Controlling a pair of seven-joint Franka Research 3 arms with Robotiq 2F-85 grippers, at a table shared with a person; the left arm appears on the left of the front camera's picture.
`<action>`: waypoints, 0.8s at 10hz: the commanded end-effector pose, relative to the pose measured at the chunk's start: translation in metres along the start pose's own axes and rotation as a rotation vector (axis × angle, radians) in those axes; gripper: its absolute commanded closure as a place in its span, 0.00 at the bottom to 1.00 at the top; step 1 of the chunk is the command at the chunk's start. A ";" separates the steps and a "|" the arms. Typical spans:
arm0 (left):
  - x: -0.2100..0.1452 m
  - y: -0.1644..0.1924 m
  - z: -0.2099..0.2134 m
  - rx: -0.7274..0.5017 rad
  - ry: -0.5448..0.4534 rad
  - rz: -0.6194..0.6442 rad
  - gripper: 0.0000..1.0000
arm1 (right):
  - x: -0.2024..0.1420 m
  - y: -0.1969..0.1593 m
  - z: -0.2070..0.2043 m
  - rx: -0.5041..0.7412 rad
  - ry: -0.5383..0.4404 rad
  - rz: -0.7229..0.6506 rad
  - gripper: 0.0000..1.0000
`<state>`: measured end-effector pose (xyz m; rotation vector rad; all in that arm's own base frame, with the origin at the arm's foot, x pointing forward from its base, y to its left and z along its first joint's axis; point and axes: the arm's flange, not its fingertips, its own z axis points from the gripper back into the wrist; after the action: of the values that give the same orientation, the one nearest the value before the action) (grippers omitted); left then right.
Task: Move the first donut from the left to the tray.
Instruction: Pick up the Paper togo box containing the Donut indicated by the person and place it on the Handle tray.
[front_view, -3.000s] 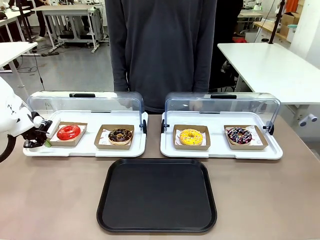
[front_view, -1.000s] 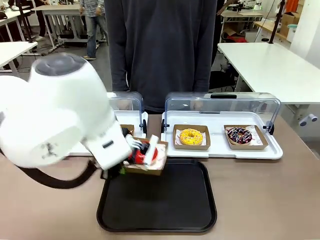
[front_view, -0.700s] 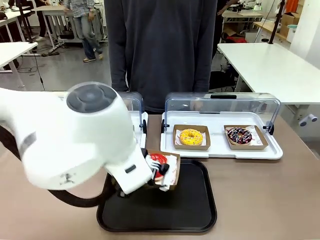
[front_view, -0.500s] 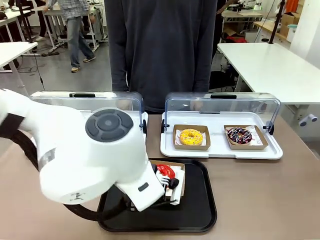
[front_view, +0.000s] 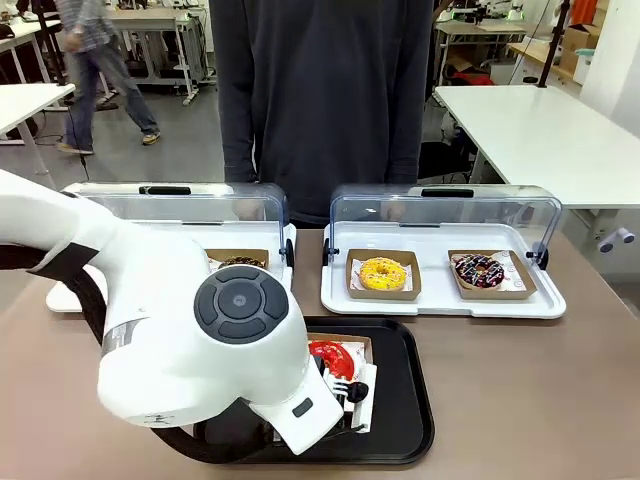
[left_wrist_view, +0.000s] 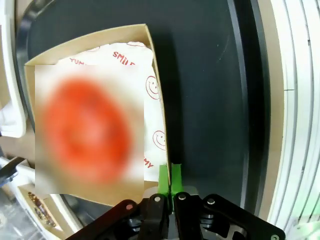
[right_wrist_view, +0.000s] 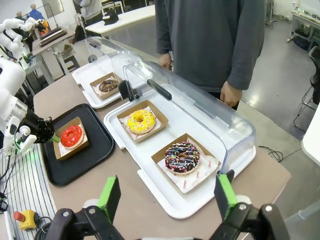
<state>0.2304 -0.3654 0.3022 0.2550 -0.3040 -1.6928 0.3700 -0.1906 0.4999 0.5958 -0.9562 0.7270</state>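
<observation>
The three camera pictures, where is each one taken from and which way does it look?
Front view: sits between the arms, looks across the table at the standing person; the left arm's white bulk fills the foreground.
Left wrist view: rides the left gripper, looking down its green fingers pinching the cardboard tray's wall over the black tray.
Right wrist view: high above the table's right end; right gripper open below.
Shared: the red donut and black tray show in front and right wrist views.

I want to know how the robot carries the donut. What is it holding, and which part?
The left gripper pinches the side wall of the small cardboard tray holding the red donut, not the donut itself. The right gripper holds nothing.
</observation>
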 end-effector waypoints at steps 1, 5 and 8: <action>-0.078 -0.060 -0.009 0.014 0.016 0.019 0.99 | 0.003 -0.002 -0.001 0.000 -0.030 0.020 0.00; -0.086 -0.049 0.006 0.002 0.003 0.040 0.00 | 0.003 -0.002 -0.001 0.000 -0.030 0.020 0.00; -0.092 -0.031 0.039 -0.001 -0.016 0.054 0.05 | 0.003 -0.002 -0.001 0.000 -0.030 0.020 0.00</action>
<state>0.2496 -0.3595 0.3115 0.2529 -0.3188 -1.6321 0.3700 -0.1906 0.4998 0.5961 -0.9561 0.7271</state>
